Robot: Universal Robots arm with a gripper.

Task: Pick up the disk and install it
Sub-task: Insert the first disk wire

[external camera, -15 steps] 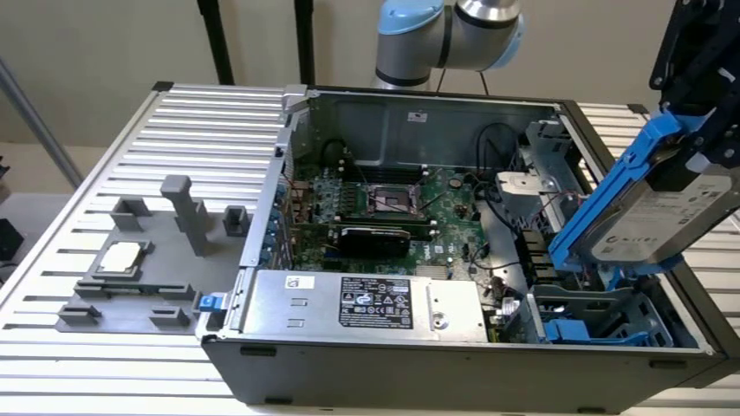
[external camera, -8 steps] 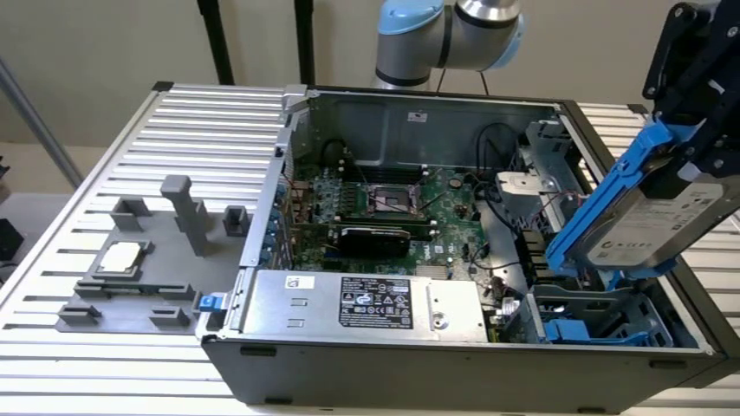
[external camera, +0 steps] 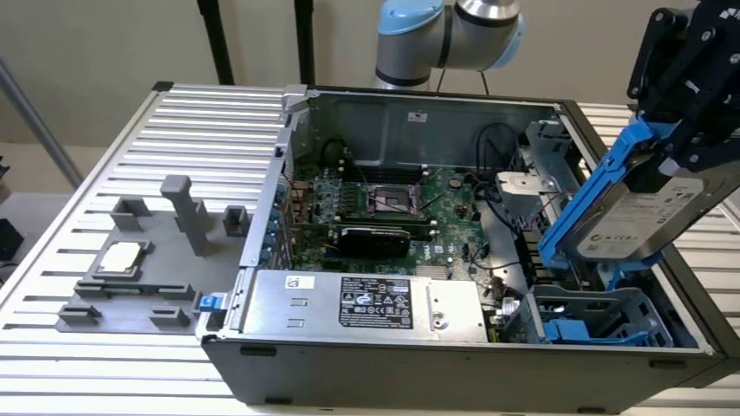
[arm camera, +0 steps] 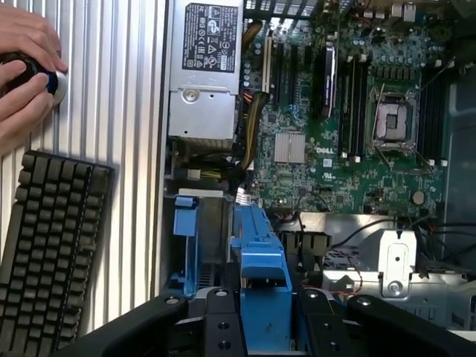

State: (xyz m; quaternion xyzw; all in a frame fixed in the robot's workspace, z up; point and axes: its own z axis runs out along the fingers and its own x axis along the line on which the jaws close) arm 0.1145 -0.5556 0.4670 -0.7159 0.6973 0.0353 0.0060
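The disk (external camera: 633, 217), a silver-grey drive with a white label in a bright blue carrier, hangs tilted on its edge over the open computer case's front corner at the exterior view's right. My gripper (external camera: 684, 143) is shut on its upper end. Below it sits a grey drive cage (external camera: 601, 314) with blue plastic parts inside. In the wrist view the disk's blue carrier edge (arm camera: 257, 253) runs out from between my black fingers (arm camera: 217, 316), with my gripper (arm camera: 260, 316) shut on it, above the blue-railed bay (arm camera: 186, 234).
The case holds a green motherboard (external camera: 382, 199), a big silver box with a black label (external camera: 370, 303) and loose cables. A small silver chip (external camera: 121, 258) lies on a grey fixture at the exterior view's left. A black keyboard (arm camera: 52, 245) and a person's hands (arm camera: 26, 67) show beside the case.
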